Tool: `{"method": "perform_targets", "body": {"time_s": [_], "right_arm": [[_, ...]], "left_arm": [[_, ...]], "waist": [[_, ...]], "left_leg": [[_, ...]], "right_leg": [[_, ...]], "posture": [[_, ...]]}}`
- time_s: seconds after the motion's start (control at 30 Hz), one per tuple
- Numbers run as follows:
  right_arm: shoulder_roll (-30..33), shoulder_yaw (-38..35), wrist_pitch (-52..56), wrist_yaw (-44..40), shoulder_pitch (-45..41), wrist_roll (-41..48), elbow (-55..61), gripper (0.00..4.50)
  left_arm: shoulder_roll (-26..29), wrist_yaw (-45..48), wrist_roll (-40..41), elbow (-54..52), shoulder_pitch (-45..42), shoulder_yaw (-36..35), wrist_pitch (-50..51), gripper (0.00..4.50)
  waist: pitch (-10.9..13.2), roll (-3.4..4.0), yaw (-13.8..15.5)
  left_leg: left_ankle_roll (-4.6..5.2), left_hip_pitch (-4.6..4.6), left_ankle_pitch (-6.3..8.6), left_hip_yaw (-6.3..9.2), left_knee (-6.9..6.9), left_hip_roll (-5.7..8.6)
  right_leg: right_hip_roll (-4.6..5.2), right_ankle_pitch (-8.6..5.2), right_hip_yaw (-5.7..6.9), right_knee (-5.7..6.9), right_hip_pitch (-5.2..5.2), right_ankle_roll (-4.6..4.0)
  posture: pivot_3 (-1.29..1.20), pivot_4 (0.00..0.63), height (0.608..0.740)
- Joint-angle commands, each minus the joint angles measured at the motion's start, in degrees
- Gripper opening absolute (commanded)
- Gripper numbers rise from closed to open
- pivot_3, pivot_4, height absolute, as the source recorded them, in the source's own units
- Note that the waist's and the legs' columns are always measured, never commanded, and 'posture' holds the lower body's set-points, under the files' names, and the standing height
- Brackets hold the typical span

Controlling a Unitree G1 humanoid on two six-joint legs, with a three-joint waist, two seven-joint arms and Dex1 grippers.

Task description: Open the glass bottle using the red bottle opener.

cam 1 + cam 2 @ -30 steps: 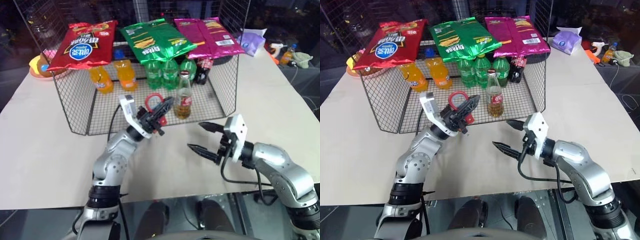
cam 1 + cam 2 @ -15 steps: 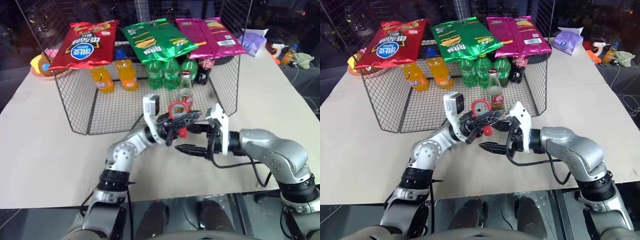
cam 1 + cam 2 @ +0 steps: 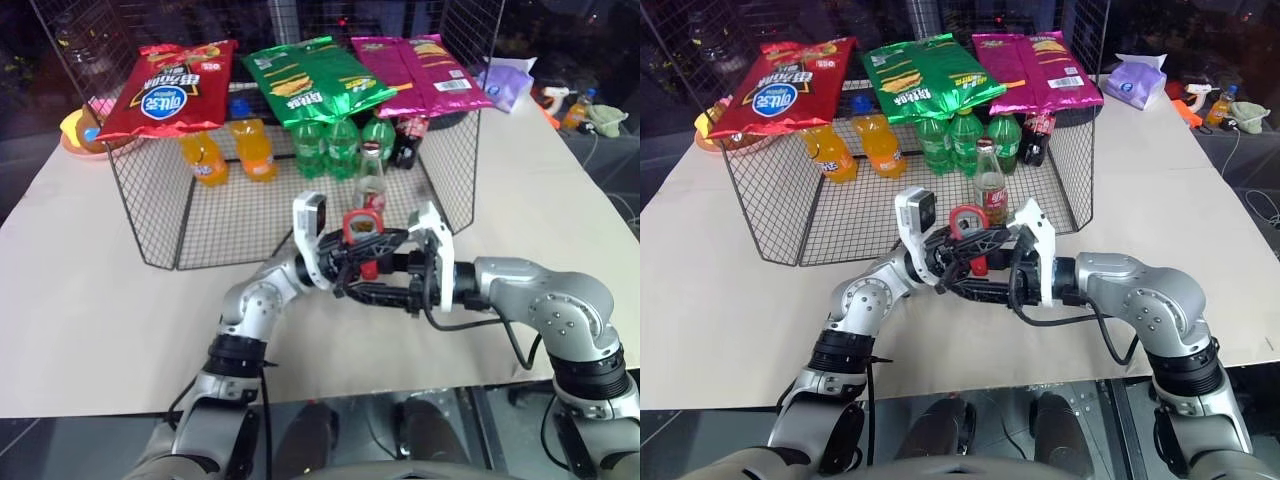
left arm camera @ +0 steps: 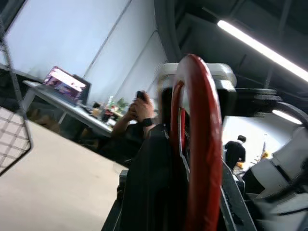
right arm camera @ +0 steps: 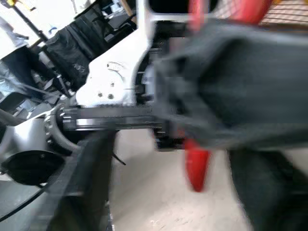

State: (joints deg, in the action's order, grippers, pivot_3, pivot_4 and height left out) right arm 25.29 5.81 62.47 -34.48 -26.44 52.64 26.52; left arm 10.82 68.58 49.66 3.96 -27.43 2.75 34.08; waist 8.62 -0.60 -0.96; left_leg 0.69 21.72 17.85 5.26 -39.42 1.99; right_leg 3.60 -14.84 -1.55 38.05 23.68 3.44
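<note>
Table [image 3: 90, 290]: pale flat top, bearing the wire rack and both arms; clutter at its far corners.
Wire rack [image 3: 150, 215]: open-fronted mesh enclosure at the far middle of the table, bags on its top, bottles on its floor.
Snack bags: three lying across the rack top, a red bag [image 3: 165, 90] on the left, a green bag [image 3: 315, 80] in the middle, a magenta bag [image 3: 420, 70] on the right.
Orange drink bottles [image 3: 225, 152]: two, at the rear left of the rack floor, leaning.
Green plastic bottles [image 3: 340, 145]: three, upright in a row at the rear centre.
Small dark cola bottle [image 3: 405, 140]: upright, just right of the green row.
Glass bottle [image 3: 989, 185]: upright on the rack floor near its open front, ahead of the green bottles, amber liquid, red-and-white label, cap on; it stands just behind the two grippers and neither touches it.
Left gripper [image 3: 385, 240]: raised in front of the rack, pointing toward the right arm, fingers closed on the red bottle opener.
Right gripper [image 3: 365, 280]: pointing toward the left arm, meeting it at the opener; one black finger passes above the opener's handle and one below it, partly parted; whether they press on the opener I cannot tell.
Red bottle opener [image 3: 359, 225]: held off the table in the left gripper, ring head uppermost, short handle hanging down between the right gripper's fingers; directly in front of the glass bottle.
</note>
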Motion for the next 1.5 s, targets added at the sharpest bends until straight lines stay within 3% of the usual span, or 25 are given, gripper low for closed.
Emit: {"method": "perform_targets", "body": {"time_s": [0.03, 0.07, 0.6, 0.73, 0.8, 1.07, 1.23, 1.5], "right_arm": [[-0.2, -0.5, -1.0, -1.0, -0.7, 1.3, 1.9, 1.71], [-0.2, -0.3, -1.3, -1.1, -0.6, 1.0, 1.8, 1.56], [0.2, -0.5, -4.1, -3.4, 1.0, 0.0, 1.2, 1.56], [0.1, -0.3, -5.3, -3.2, 1.3, -1.1, 1.1, 3.49], [-0.3, -0.5, -5.8, -2.6, 1.6, -1.6, 0.9, 3.99], [0.4, -1.1, -5.1, -3.2, 2.6, -0.7, 0.7, 3.99], [1.2, -0.4, -5.1, -4.4, 2.5, -1.0, 0.4, 1.63], [1.4, -0.5, -4.6, -4.5, 2.8, -0.5, 0.8, 1.49]], "left_arm": [[0.0, 0.0, -0.1, -0.9, -0.3, -0.7, 0.0, 0.00], [0.1, 0.0, -0.1, -1.0, -0.2, -0.8, 0.1, 0.00], [0.8, -0.1, 0.0, -2.5, 1.0, -0.4, 2.6, 0.00], [0.6, -0.1, 0.0, -2.4, 0.9, -0.4, 2.5, 0.00], [0.6, 0.0, 0.0, -2.2, 0.9, -0.4, 2.6, 0.00], [0.5, 0.0, 0.2, -2.4, 1.2, -0.8, 3.1, 0.00], [0.3, 0.0, 0.3, -2.1, 1.1, -1.0, 3.0, 0.00], [-0.6, -0.4, 0.1, -2.2, 1.3, -0.9, 2.9, 0.00]], "waist": [[0.0, 0.00, 0.0], [0.0, 0.00, 0.0], [0.0, 0.00, 0.0], [0.0, 0.00, 0.0], [0.0, 0.00, 0.0], [0.0, 0.00, 0.0], [0.0, 0.00, 0.0], [0.0, 0.00, 0.0]], "left_leg": [[0.00, 0.00, 0.00, 0.00, 0.00, 0.00], [0.00, 0.00, 0.00, 0.00, 0.00, 0.00], [0.00, 0.01, 0.00, 0.00, 0.01, -0.01], [0.00, 0.01, 0.00, 0.00, 0.01, -0.01], [0.00, 0.00, 0.00, 0.01, 0.01, -0.01], [0.00, 0.01, 0.00, 0.01, 0.01, -0.01], [0.00, 0.01, 0.00, 0.01, 0.02, -0.01], [0.00, 0.01, 0.00, 0.01, 0.02, -0.01]], "right_leg": [[0.00, 0.00, 0.00, 0.00, 0.00, 0.00], [0.00, 0.00, 0.00, 0.00, 0.01, 0.00], [0.00, 0.00, 0.00, 0.00, 0.01, 0.00], [0.00, 0.00, 0.00, -0.01, 0.01, 0.00], [-0.01, 0.00, 0.00, 0.00, 0.01, 0.00], [0.00, 0.00, 0.00, -0.01, 0.01, 0.00], [0.00, 0.00, 0.00, -0.02, 0.01, 0.00], [0.00, 0.00, 0.00, -0.03, 0.01, 0.00]], "posture": [[0.00, 0.150, 0.740], [0.00, 0.150, 0.740], [0.00, 0.150, 0.740], [0.00, 0.150, 0.740], [0.00, 0.150, 0.740], [0.00, 0.150, 0.740], [0.00, 0.150, 0.740], [0.00, 0.150, 0.740]]}}
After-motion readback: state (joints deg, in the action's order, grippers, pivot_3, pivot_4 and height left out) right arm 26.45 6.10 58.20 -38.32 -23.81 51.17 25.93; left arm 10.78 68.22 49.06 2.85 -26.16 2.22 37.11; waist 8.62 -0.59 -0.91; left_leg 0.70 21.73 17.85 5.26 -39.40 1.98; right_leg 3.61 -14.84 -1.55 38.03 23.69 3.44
